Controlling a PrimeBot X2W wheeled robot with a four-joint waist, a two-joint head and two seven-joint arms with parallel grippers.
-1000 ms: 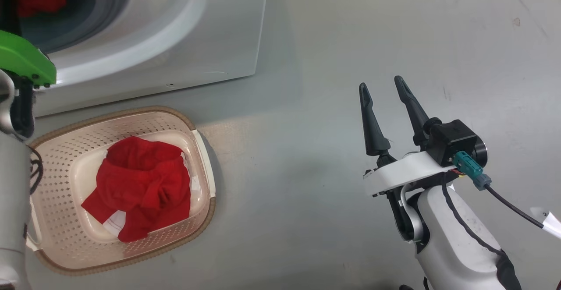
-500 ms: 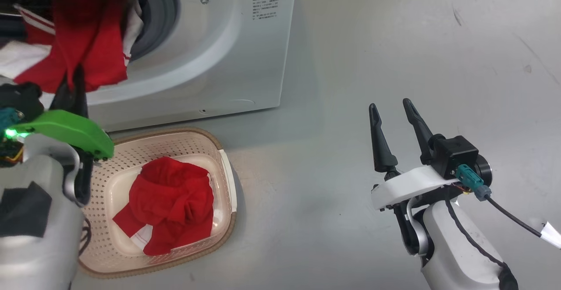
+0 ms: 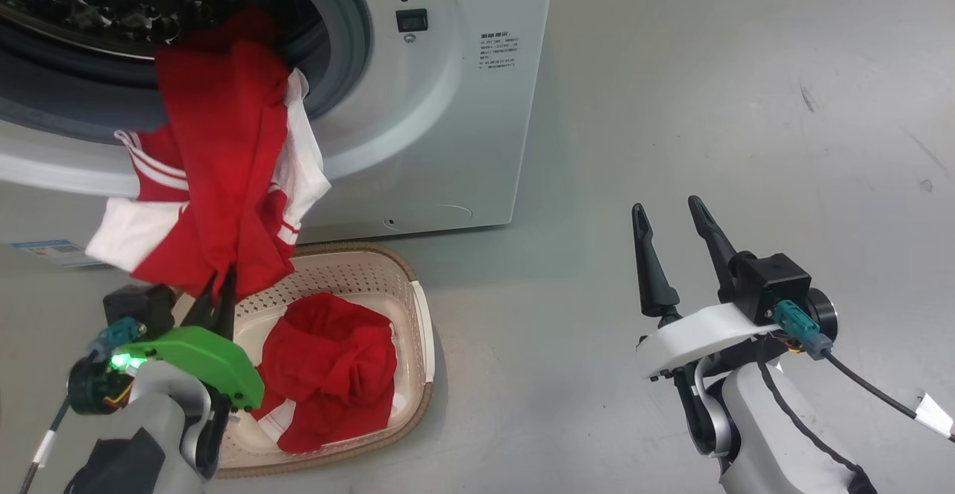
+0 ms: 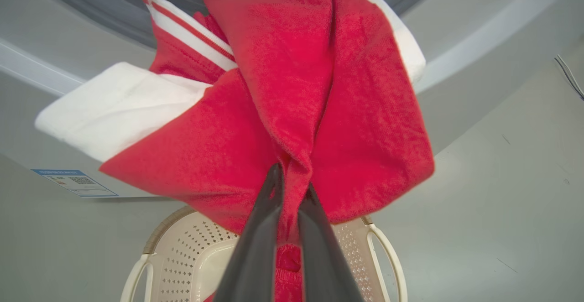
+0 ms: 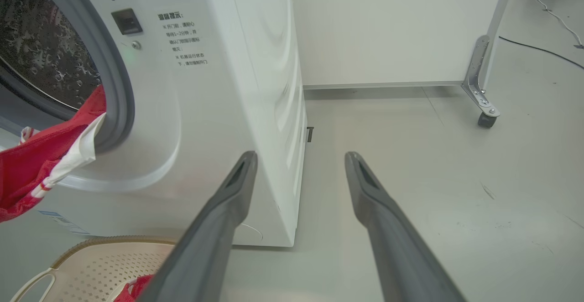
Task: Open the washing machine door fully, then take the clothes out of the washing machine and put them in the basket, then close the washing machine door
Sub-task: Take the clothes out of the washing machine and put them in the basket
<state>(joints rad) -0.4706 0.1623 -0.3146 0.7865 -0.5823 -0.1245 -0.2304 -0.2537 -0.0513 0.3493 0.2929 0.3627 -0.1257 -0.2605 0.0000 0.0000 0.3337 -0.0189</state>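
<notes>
Left end effector point(image 4: 292, 179) clamped shut on a red-and-white garment point(image 3: 216, 158), which trails from the washing machine point(image 3: 448, 106) drum mouth down over the basket's point(image 3: 365, 277) left side. Basket sits on the floor point(image 3: 671, 69) just in front of the machine, w/ a second red garment point(image 3: 328, 367) lying inside. Right end effector point(image 3: 666, 204) has fingers wide apart, empty, over floor well right of the machine.

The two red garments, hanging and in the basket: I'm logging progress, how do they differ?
The hanging garment is pinched by the shut left gripper and trails from the washing machine drum; the basket garment lies free in the basket. The hanging garment is stretched long, the basket garment crumpled. The hanging garment shows large white panels, the basket garment only a small white patch. Both are bright red fabric.
</notes>
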